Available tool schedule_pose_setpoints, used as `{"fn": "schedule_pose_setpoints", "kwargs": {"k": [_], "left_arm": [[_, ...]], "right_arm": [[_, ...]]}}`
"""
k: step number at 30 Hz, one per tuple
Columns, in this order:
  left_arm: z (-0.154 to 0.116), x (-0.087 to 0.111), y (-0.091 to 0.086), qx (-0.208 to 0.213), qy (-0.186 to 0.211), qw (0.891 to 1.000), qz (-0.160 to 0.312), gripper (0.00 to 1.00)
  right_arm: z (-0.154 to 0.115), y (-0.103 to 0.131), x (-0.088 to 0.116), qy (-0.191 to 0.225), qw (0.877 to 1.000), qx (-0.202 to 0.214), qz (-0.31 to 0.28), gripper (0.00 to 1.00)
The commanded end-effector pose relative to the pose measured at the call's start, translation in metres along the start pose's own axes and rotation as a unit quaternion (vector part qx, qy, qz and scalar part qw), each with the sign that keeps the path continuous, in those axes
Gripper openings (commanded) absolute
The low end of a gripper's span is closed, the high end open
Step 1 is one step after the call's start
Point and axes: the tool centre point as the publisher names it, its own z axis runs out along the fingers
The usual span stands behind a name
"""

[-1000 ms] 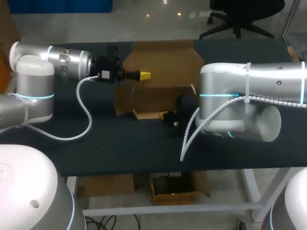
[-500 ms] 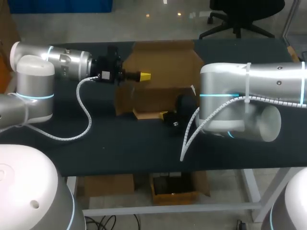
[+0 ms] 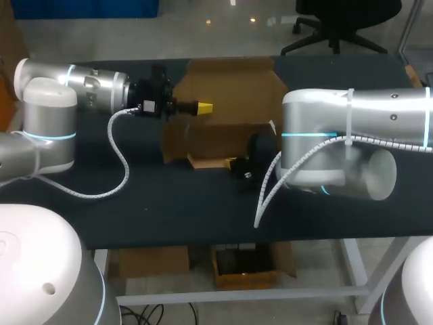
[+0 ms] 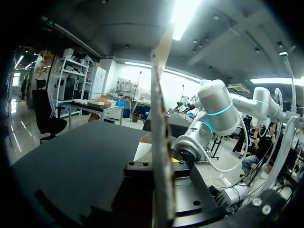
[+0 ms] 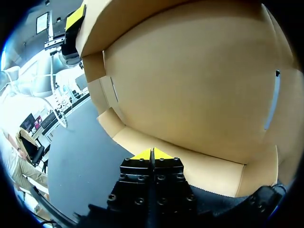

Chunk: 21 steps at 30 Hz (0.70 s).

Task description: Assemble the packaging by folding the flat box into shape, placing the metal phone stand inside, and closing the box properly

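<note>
Head view. A brown cardboard box (image 3: 230,88) is seen partly opened on the dark worktop (image 3: 169,210), in the upper centre of the frame. Its broad panel lies toward the far edge. A lower wall and a small flap are turned toward the near side, at centre.

The left arm (image 3: 88,88) is seen coming in from the left edge, held level above the worktop. Its yellow tips (image 3: 204,107) are placed over the left part of the box, upper centre. A white coiled cable (image 3: 122,156) is hung below this arm.

The right arm (image 3: 352,135) is seen coming in from the right edge. Its black end is set low at the near edge of the box, at centre, just beside the small flap.

Left wrist view. One panel of the box is seen edge-on, rising straight up from between the left jaws. The left jaws are recorded as clamped on this panel, one on each side. The right arm is seen beyond the panel.

Right wrist view. The right jaws are recorded as closed tip to tip, with nothing seen between them. The tips are set at the strip of flap along the foot of the box. The inner face of the box is spread ahead of them, with a narrow slit (image 5: 277,73) noted in it. The left arm's yellow tip is seen at the far upper edge of that face.
</note>
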Motion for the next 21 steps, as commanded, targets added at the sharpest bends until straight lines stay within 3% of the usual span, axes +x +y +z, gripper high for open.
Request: {"fn": "schedule_pose_setpoints", "kwargs": {"k": [1, 10, 21], "left_arm": [[0.001, -0.002, 0.004, -0.001, 0.002, 1.000, 0.000, 0.00], [0.001, -0.002, 0.004, -0.001, 0.002, 1.000, 0.000, 0.00], [0.001, -0.002, 0.004, -0.001, 0.002, 1.000, 0.000, 0.00]], "right_arm": [[0.000, -0.008, 0.002, -0.002, 1.000, -0.010, -0.001, 0.00], [-0.035, -0.002, 0.014, 0.006, 0.999, -0.042, -0.013, 0.00], [-0.082, 0.001, 0.019, 0.015, 0.998, -0.047, -0.034, 0.00]]}}
